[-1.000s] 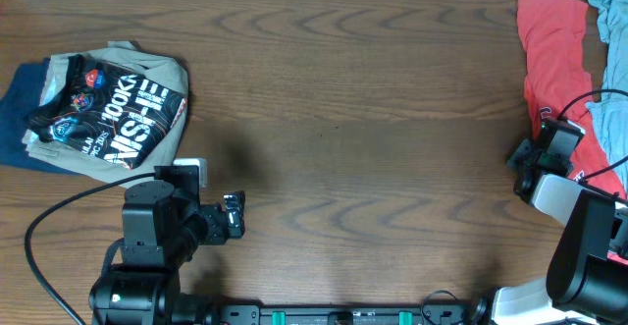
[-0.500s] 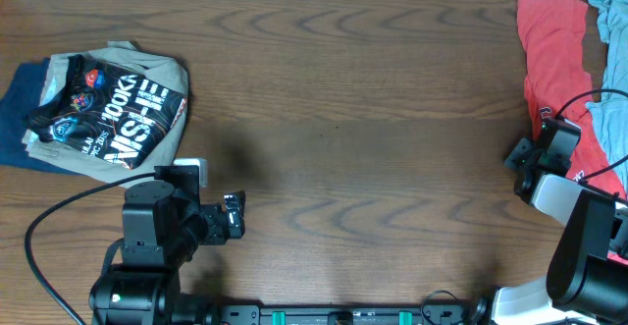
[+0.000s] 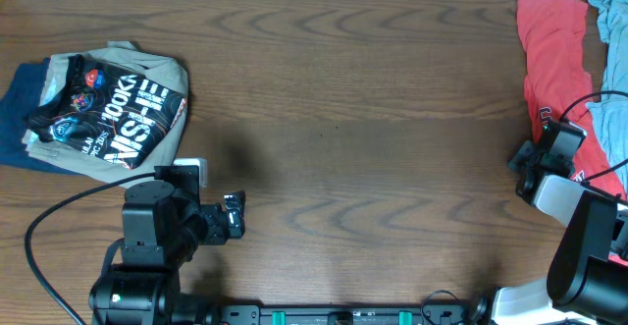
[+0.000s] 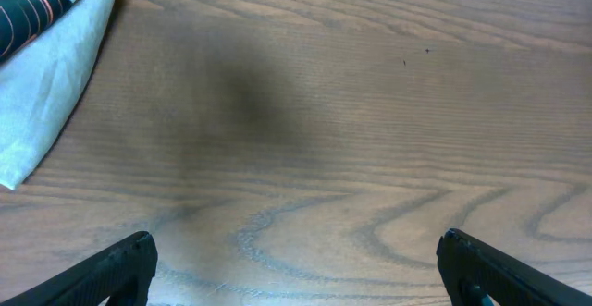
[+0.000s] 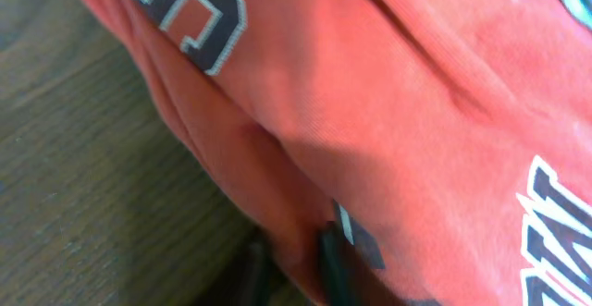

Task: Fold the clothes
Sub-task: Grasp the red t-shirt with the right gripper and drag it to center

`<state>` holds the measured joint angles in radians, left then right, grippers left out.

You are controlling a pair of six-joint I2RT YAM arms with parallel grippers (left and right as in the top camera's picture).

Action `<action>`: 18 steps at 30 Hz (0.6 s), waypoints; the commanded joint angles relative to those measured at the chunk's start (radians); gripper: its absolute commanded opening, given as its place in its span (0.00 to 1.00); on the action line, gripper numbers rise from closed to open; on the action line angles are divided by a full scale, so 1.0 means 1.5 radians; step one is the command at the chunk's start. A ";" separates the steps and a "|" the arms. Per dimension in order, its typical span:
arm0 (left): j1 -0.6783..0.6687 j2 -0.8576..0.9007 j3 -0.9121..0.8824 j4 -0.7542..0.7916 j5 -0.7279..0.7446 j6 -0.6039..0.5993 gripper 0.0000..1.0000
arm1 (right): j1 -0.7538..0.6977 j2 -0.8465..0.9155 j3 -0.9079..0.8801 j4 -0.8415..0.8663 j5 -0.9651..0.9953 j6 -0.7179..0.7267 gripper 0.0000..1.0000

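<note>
Sprawling along the worktop's (image 3: 353, 99) 3 o'clock edge, the red-orange T-shirt (image 3: 549, 60) runs from the 2 o'clock corner down toward the right arm, crumpled and unfolded, with a pale blue garment (image 3: 613, 11) just beside it at the rim. A folded pile sits at 9 o'clock: black printed shirt (image 3: 113, 114) on a grey garment (image 3: 167, 75), with a navy one (image 3: 15, 119) beneath. Everything between, from 12 to 6 o'clock, is bare wood.

The right wrist view shows the right pincer (image 5: 294, 267): its fingers (image 5: 333, 260) stand close together with what looks like a fold of the T-shirt's hem clamped between them, though they are dark and partly cropped. The left pincer (image 4: 296, 255) hangs at 7 o'clock with its jaws wide apart over bare wood.

Since a second ago, the right arm has barely shifted, and both piles lie unchanged.
</note>
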<state>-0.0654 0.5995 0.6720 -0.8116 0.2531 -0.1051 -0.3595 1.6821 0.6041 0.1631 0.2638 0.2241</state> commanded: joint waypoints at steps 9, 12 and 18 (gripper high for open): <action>0.002 0.000 0.013 -0.002 0.003 -0.003 0.98 | -0.004 0.000 -0.007 -0.020 -0.037 0.002 0.01; 0.002 0.000 0.013 -0.002 0.003 -0.003 0.97 | 0.001 -0.024 -0.007 -0.035 -0.094 0.002 0.01; 0.002 0.000 0.013 -0.002 0.003 -0.003 0.98 | 0.035 -0.157 -0.007 -0.100 -0.288 0.002 0.01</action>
<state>-0.0654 0.5995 0.6720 -0.8120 0.2531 -0.1051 -0.3496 1.5490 0.5964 0.0383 0.0631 0.2272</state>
